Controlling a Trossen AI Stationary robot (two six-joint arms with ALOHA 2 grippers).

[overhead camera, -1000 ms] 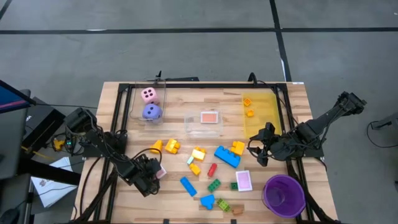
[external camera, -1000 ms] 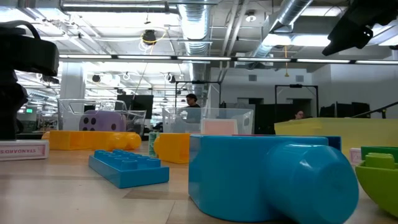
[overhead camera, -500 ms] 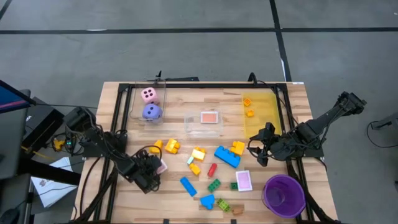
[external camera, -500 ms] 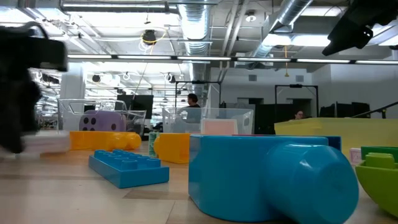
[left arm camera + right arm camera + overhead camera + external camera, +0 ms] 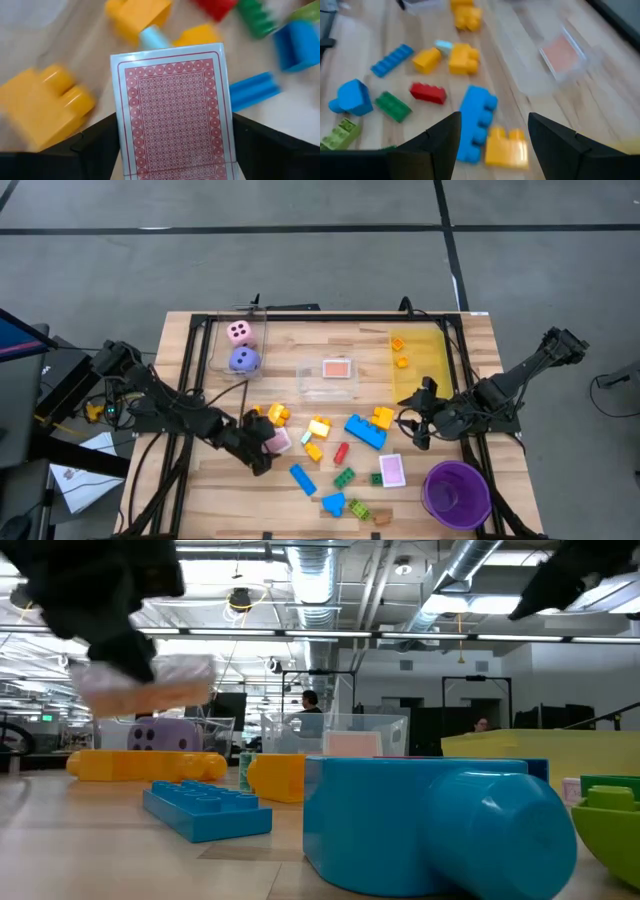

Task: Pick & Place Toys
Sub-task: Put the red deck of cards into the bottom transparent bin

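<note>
From above, the left gripper [image 5: 262,448] is near the middle of the table, a little toward 8 o'clock. It pinches a pink-backed deck of cards between its fingers. The clear bin [image 5: 328,387] with another deck inside sits at 1 o'clock from it, well apart. Yellow bricks [image 5: 271,415] lie just beside the deck at 12 o'clock. The right gripper [image 5: 414,423] waits at 3 o'clock on the table, next to the yellow bin [image 5: 430,365]. A second pink deck [image 5: 392,469] lies flat toward 5 o'clock.

From table height, the held deck [image 5: 150,682] is up in the air, tilted, above the long yellow brick [image 5: 145,764]. The big blue brick [image 5: 430,825] fills the front.

In the left wrist view, the deck [image 5: 175,112] sits between the two dark fingers, clamped by its left and right sides. Only those sides are held, so I think the boxed deck could slip or swing loose if the arm moves fast. It could also catch the bin's wall and fall outside.

In the right wrist view, the right gripper's fingers [image 5: 432,147] stand apart with nothing between them. A red brick [image 5: 427,93] and a blue brick [image 5: 476,122] lie ahead. If this arm reaches in now, I think the two arms could bump.
</note>
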